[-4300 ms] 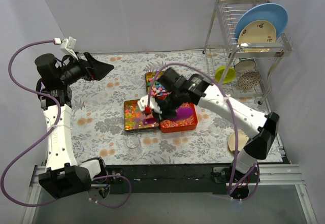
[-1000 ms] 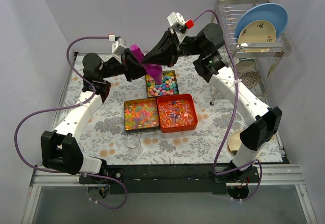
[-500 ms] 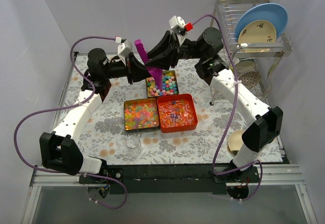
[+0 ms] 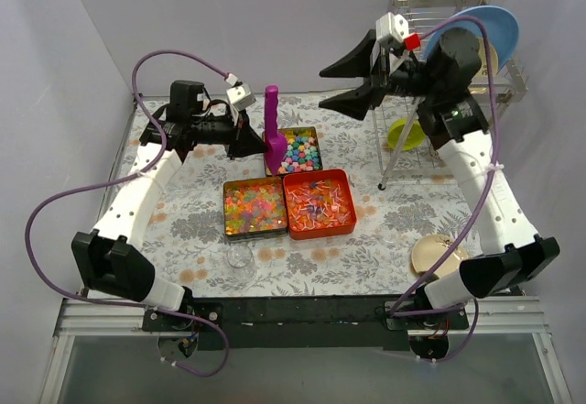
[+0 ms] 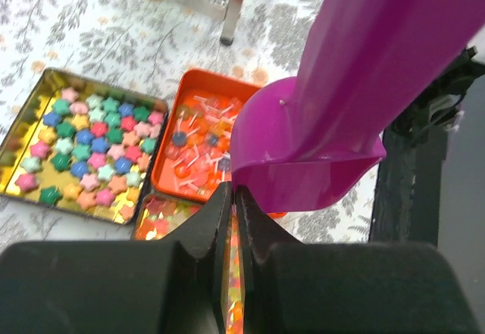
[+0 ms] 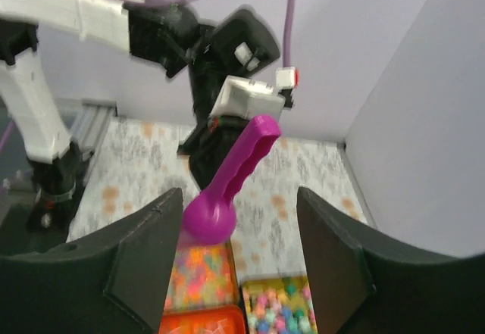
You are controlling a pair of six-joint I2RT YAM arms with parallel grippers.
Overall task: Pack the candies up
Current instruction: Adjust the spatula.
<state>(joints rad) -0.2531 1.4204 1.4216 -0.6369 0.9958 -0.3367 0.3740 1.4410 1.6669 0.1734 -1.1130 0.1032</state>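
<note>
Candies (image 4: 316, 204) in tins (image 4: 349, 204), beneath both jaws, untouched

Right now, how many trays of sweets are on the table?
3: a gold back tray, a gold front-left tray, and an orange tray next to that one on its right. None seem hidden.

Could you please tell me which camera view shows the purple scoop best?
The right wrist view: the purple scoop appears nearly whole there, from handle tip to bowl, with only a gripper finger in front of the bowl's edge. The top external view shows it small, handle pointing up. The left wrist view is too close and crops the handle.
</note>
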